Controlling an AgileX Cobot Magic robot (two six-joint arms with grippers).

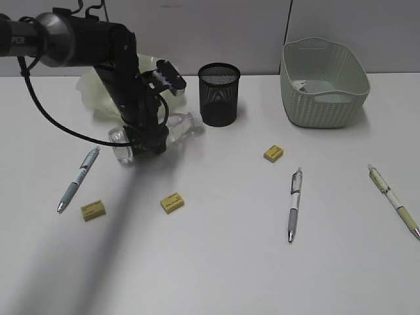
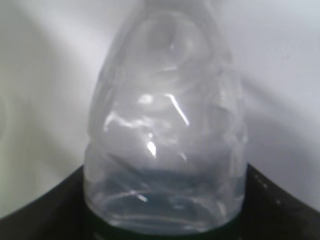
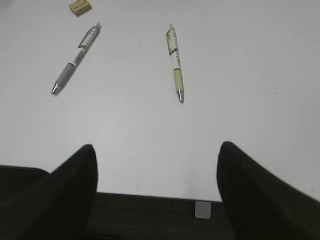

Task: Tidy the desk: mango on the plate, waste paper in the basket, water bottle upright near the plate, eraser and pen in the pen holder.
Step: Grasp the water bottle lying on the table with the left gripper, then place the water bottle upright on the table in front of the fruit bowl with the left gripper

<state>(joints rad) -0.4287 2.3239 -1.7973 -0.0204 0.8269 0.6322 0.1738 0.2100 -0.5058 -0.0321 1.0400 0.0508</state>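
1. Exterior: left fingers (image 1: 141, 141) straddle the lying bottle (image 1: 180, 125) on the bench (image 1: 223, 262), just before the plate (image 1: 88, 92). Holder (image 1: 219, 94) and basket (image 1: 323, 82) stand behind; pens and erasers lie scattered.
2. Left wrist: bottle (image 2: 165, 135) fills the frame between spread fingers (image 2: 280, 200); contact unclear.
3. Right wrist: right fingers (image 3: 155, 190) spread, empty, above bare bench (image 3: 240, 75); grey pen (image 3: 76, 59), cream pen (image 3: 175, 62), eraser (image 3: 80, 6) beyond.

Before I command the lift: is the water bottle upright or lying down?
Lying down: the water bottle rests sideways on the desk, under the left gripper.
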